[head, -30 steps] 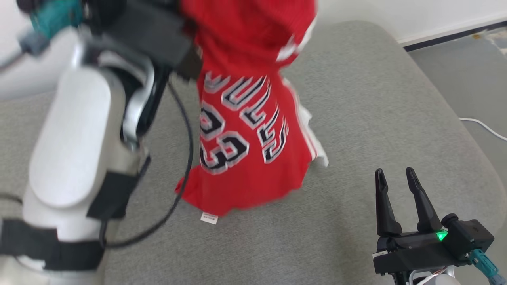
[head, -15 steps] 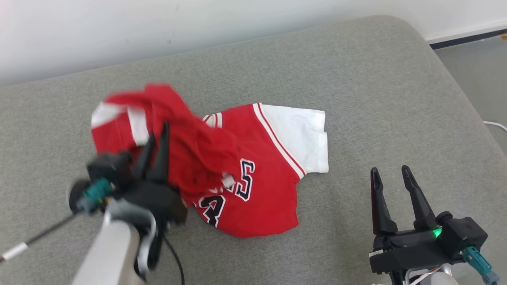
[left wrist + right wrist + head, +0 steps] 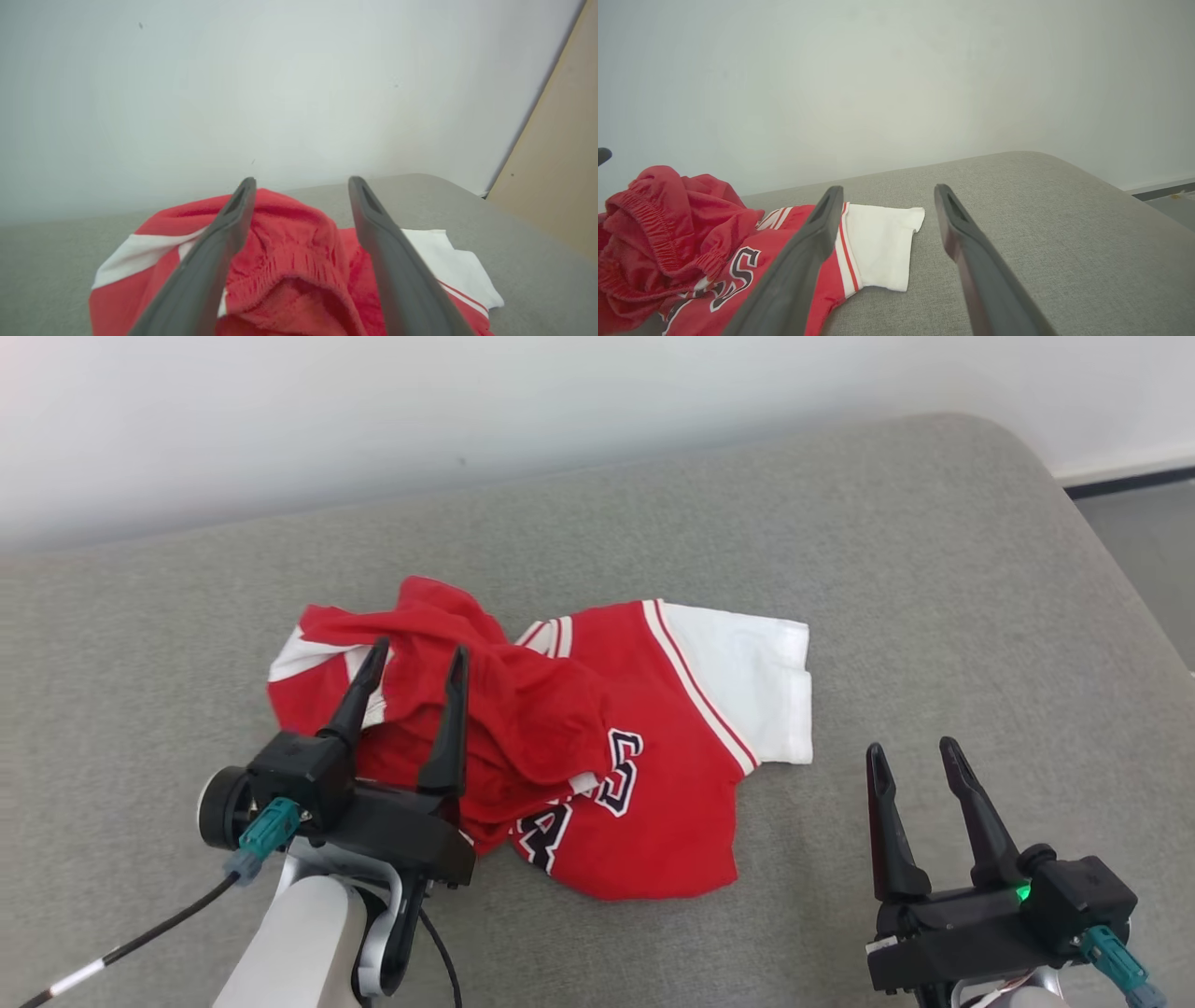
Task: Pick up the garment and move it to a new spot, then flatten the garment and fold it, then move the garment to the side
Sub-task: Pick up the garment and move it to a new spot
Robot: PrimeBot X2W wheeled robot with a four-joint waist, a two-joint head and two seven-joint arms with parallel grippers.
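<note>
Head view: garment beneath left claw.

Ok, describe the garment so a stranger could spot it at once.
On the wide grey cushioned surface below the pale wall, look mid-way, by the left hand. The garment lies crumpled there: bright red, white side panel, dark white-edged lettering against plain grey.

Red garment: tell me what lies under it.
The grey cushion shows all round the garment, so it lies on that. Its bunched left part covers some of the lettering; anything else beneath the cloth is hidden.
</note>
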